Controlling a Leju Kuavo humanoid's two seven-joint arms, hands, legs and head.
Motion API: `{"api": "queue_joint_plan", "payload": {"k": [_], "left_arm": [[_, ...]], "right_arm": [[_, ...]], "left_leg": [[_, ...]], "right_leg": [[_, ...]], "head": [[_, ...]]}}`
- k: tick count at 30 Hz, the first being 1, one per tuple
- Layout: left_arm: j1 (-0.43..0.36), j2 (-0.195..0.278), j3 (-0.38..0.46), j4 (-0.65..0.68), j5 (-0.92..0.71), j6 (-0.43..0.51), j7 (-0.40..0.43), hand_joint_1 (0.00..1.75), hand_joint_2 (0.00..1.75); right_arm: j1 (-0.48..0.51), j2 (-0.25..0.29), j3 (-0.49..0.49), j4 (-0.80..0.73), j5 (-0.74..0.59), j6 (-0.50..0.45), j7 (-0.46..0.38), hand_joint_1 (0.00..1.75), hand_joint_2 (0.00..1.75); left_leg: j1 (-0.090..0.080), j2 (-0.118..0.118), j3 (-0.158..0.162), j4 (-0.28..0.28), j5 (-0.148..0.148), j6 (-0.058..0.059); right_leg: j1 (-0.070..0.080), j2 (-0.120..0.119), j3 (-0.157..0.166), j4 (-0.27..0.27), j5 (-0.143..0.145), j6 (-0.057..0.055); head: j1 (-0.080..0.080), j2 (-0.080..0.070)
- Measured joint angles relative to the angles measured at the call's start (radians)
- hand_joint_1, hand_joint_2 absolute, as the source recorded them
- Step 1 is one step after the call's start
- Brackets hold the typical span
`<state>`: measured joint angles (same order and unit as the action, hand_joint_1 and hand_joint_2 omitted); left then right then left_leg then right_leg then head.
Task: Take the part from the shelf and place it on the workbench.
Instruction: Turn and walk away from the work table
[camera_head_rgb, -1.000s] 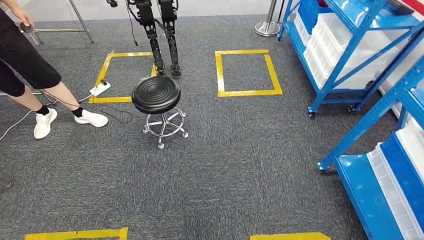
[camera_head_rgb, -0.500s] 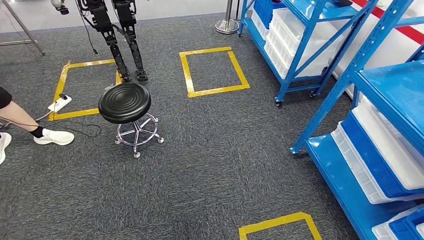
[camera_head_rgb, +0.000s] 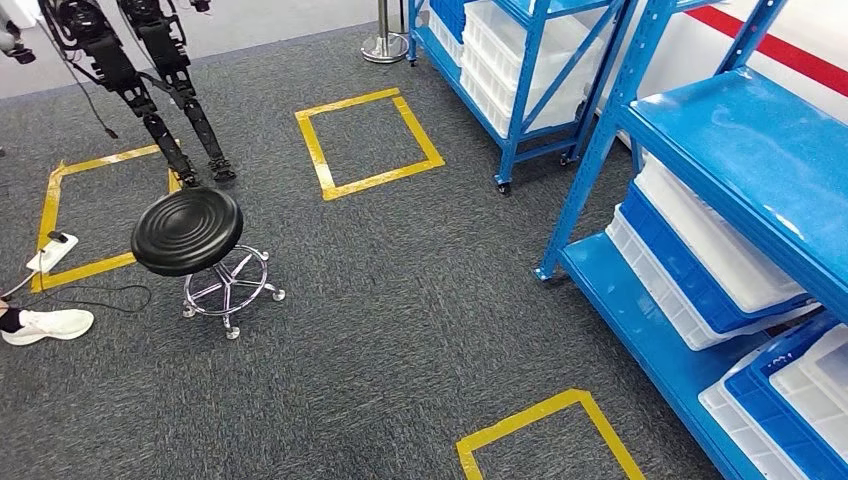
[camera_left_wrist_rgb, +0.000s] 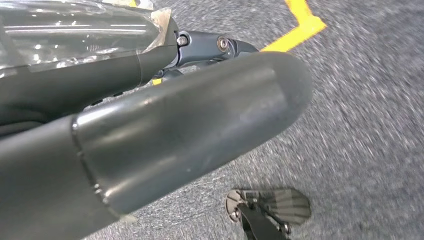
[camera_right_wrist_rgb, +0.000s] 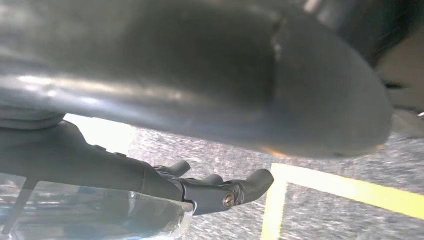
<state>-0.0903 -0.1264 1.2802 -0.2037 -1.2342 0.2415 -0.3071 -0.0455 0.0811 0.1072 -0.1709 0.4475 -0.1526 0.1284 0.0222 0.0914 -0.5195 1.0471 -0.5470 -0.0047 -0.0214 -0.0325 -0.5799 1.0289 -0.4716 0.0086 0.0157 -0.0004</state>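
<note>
**Two empty hands, blue racks to the right of the stool**

Both hands hung low over the grey carpet (camera_head_rgb: 400, 310). The left hand (camera_left_wrist_rgb: 175, 125) held nothing: its thick grey thumb stood apart from the dark fingers (camera_left_wrist_rgb: 220, 47), with bare carpet and a strip of yellow tape beyond them. The right hand (camera_right_wrist_rgb: 200, 100) was the same, with dark fingers (camera_right_wrist_rgb: 240, 187) lightly curled, well clear of the thumb and closed on nothing.

A black round stool on a chrome wheeled base (camera_head_rgb: 187, 230) served as the marker. Far to its right stood a blue steel shelf rack (camera_head_rgb: 720, 150), with white and blue plastic bins (camera_head_rgb: 720, 250) stacked on its lower levels. Which bin held the part could not be told.

Beyond the stool and to its right stood a second blue rack (camera_head_rgb: 520, 100), also loaded with white bins. A yellow taped square (camera_head_rgb: 368, 140) lay between that rack and the stool. Just behind the stool were the dark legs of another humanoid robot (camera_head_rgb: 150, 90). To the stool's left lay a white power strip (camera_head_rgb: 52, 252) and, nearer the camera, a person's white shoe (camera_head_rgb: 50, 323). Another yellow taped outline (camera_head_rgb: 540, 425) lay on the stool's near right.
</note>
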Motion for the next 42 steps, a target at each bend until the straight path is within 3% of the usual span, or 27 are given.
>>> {"api": "queue_joint_plan", "payload": {"k": [4,6,8,10,12,14,16,18,19,20,21,23,25,26,28,29,31,32,34,35,36,37,39,41,42], "left_arm": [[0.0,0.0,0.0,0.0,0.0,0.0,0.0,0.0,0.0],[0.003,0.0,0.0,0.0,-0.001,0.0,0.0,0.0,0.0],[0.007,0.0,0.0,0.0,-0.002,0.0,0.0,0.0,0.0],[0.007,0.0,0.0,0.0,-0.002,0.0,0.001,0.0,0.0],[0.005,0.0,0.0,0.0,-0.002,0.001,0.002,0.0,0.0],[0.003,0.0,0.0,0.0,-0.003,0.001,0.002,0.0,0.0],[0.004,0.0,0.0,0.0,-0.004,0.001,0.003,0.0,0.0],[0.007,0.001,0.0,0.0,-0.004,0.002,0.005,0.0,0.0],[0.007,0.001,0.0,0.0,-0.004,0.002,0.005,0.0,0.0],[0.007,0.001,0.0,0.0,-0.004,0.002,0.006,0.0,0.0],[0.007,0.001,0.0,0.0,-0.004,0.002,0.006,0.0,0.0],[0.007,0.001,0.0,0.0,-0.004,0.001,0.006,0.0,0.0],[0.006,0.002,0.0,0.0,-0.004,0.001,0.006,0.0,0.0],[0.005,0.002,0.0,0.0,-0.004,0.001,0.006,0.0,0.0],[0.0,0.001,0.0,0.0,-0.004,0.001,0.007,0.0,0.0],[-0.003,0.001,0.0,0.0,-0.004,0.001,0.008,0.0,0.0],[-0.002,-0.001,0.0,0.0,-0.005,0.0,0.009,0.0,0.0],[-0.001,-0.001,-0.001,0.0,-0.006,0.0,0.01,0.0,0.0],[0.004,-0.002,-0.001,0.0,-0.008,-0.001,0.01,0.0,0.0],[0.005,-0.002,0.0,0.0,-0.009,-0.002,0.009,0.0,0.0],[0.005,-0.002,0.0,0.0,-0.01,-0.003,0.006,0.0,0.0],[0.005,-0.002,0.0,0.0,-0.012,-0.004,0.003,0.0,0.0],[0.005,-0.001,0.0,0.0,-0.014,-0.008,-0.001,0.0,0.0],[0.005,0.001,-0.001,0.0,-0.014,-0.01,-0.002,0.0,0.0],[0.004,0.002,-0.001,0.0,-0.015,-0.01,-0.003,0.0,0.0]], "right_arm": [[0.0,0.0,0.0,0.0,0.0,0.0,0.0,0.0,0.0],[0.0,0.0,0.0,0.0,0.0,0.0,0.0,0.0,0.0],[0.001,0.001,0.0,0.0,0.0,0.0,-0.001,0.0,0.0],[0.001,0.002,0.0,0.0,0.0,0.0,-0.002,0.0,0.0],[0.003,0.002,0.0,0.0,0.0,0.0,-0.003,0.0,0.0],[0.006,0.002,0.0,0.0,0.0,0.0,-0.004,0.0,0.0],[0.004,0.001,0.0,0.0,0.0,0.0,-0.004,0.0,0.0],[0.001,0.001,0.0,0.0,0.0,0.0,-0.004,0.0,0.0],[0.001,0.001,0.0,0.0,0.001,0.0,-0.003,0.0,0.0],[0.001,0.0,0.0,0.0,0.001,0.0,-0.003,0.0,0.0],[0.001,0.0,0.0,0.0,0.002,0.0,-0.002,0.0,0.0],[0.001,0.0,0.0,0.0,0.002,0.0,-0.002,0.0,0.0],[-0.001,0.001,0.0,0.0,0.002,0.0,-0.001,0.0,0.0],[-0.002,0.001,0.0,0.0,0.002,0.0,-0.001,0.0,0.0],[0.0,0.0,0.0,0.0,0.004,0.0,-0.002,0.0,0.0],[0.001,0.0,0.0,0.0,0.005,0.0,-0.002,0.0,0.0],[0.0,-0.001,0.0,0.0,0.007,0.0,-0.002,0.0,0.0],[-0.001,-0.001,0.0,0.0,0.007,0.0,-0.002,0.0,0.0],[-0.002,0.0,0.0,0.0,0.008,0.0,-0.003,0.0,0.0],[-0.002,0.0,0.0,0.0,0.008,0.0,-0.003,0.0,0.0],[-0.001,-0.001,0.0,0.0,0.007,0.0,-0.003,0.0,0.0],[0.0,-0.001,0.0,0.0,0.006,0.0,-0.003,0.0,0.0],[0.0,0.0,0.0,0.0,0.004,-0.001,-0.003,0.0,0.0],[-0.001,0.003,0.0,0.0,0.002,-0.003,-0.003,0.0,0.0],[0.0,0.005,0.0,0.0,0.001,-0.005,-0.003,0.0,0.0]], "left_leg": [[0.001,-0.026,-0.009,0.023,-0.017,-0.001],[0.001,-0.063,-0.059,0.124,-0.065,0.001],[0.002,-0.122,-0.063,0.106,-0.035,0.009],[-0.001,-0.153,-0.022,0.001,0.028,0.018],[-0.007,-0.138,-0.018,-0.009,0.03,0.027],[-0.007,-0.116,-0.013,-0.023,0.04,0.042],[-0.006,-0.091,-0.011,-0.032,0.047,0.052],[-0.007,-0.062,-0.013,-0.032,0.046,0.055],[-0.007,-0.048,-0.013,-0.032,0.045,0.054],[-0.007,-0.035,-0.014,-0.032,0.044,0.052],[-0.006,-0.023,-0.012,-0.032,0.042,0.049],[-0.006,0.0,-0.005,-0.03,0.035,0.037],[-0.009,0.019,0.003,-0.028,0.026,0.022],[-0.01,0.029,0.007,-0.029,0.024,0.015],[-0.002,0.042,0.017,-0.032,0.02,0.002],[0.003,0.027,0.018,-0.024,0.01,-0.004],[0.008,-0.033,-0.01,0.045,-0.039,-0.01],[0.008,-0.064,-0.04,0.108,-0.073,-0.009],[0.007,-0.088,-0.104,0.224,-0.113,-0.004],[0.006,-0.092,-0.121,0.245,-0.107,0.0],[0.005,-0.095,-0.12,0.226,-0.08,0.005],[0.003,-0.104,-0.104,0.177,-0.041,0.012],[-0.001,-0.148,-0.059,0.055,0.029,0.027],[-0.007,-0.174,-0.037,-0.003,0.047,0.034],[-0.01,-0.167,-0.035,-0.01,0.046,0.037]], "right_leg": [[0.0,0.006,0.0,0.0,0.001,-0.005],[0.004,0.03,-0.001,0.001,0.003,-0.016],[0.013,0.088,0.001,0.003,0.004,-0.021],[0.018,0.135,0.0,0.005,0.007,-0.014],[0.016,0.15,-0.009,0.003,0.011,-0.001],[0.015,0.122,-0.024,0.021,0.003,0.006],[0.014,0.072,-0.066,0.104,-0.041,0.003],[0.008,0.052,-0.126,0.223,-0.092,0.004],[0.004,0.048,-0.143,0.258,-0.1,0.009],[-0.001,0.044,-0.14,0.258,-0.095,0.018],[-0.005,0.036,-0.119,0.221,-0.077,0.029],[-0.01,-0.008,-0.044,0.091,-0.034,0.046],[-0.007,-0.042,-0.001,0.014,-0.012,0.041],[-0.003,-0.043,-0.001,0.008,-0.01,0.033],[-0.001,-0.017,-0.003,0.005,-0.008,0.016],[-0.002,-0.005,-0.001,0.003,-0.008,0.009],[-0.005,0.018,0.006,-0.001,-0.003,-0.007],[-0.001,0.03,0.005,-0.001,-0.002,-0.012],[0.007,0.06,0.005,0.0,-0.001,-0.018],[0.011,0.075,0.006,0.0,-0.002,-0.018],[0.014,0.091,0.008,0.0,-0.002,-0.018],[0.015,0.105,0.011,0.0,-0.001,-0.018],[0.018,0.131,0.012,0.001,-0.001,-0.017],[0.019,0.152,0.007,0.002,0.0,-0.013],[0.019,0.162,0.001,0.001,0.002,-0.008]], "head": [[-0.003,0.0],[-0.005,0.0],[-0.006,0.0],[-0.006,0.0],[-0.006,0.0],[-0.004,0.0],[-0.002,0.0],[-0.001,0.0],[-0.001,0.0],[-0.001,0.0],[-0.001,0.0],[0.001,0.0],[-0.003,0.0],[-0.005,0.0],[-0.01,0.0],[-0.011,0.0],[-0.016,0.0],[-0.018,0.0],[-0.019,0.0],[-0.019,0.0],[-0.019,0.0],[-0.019,0.0],[-0.018,0.0],[-0.019,0.0],[-0.019,0.0]]}}
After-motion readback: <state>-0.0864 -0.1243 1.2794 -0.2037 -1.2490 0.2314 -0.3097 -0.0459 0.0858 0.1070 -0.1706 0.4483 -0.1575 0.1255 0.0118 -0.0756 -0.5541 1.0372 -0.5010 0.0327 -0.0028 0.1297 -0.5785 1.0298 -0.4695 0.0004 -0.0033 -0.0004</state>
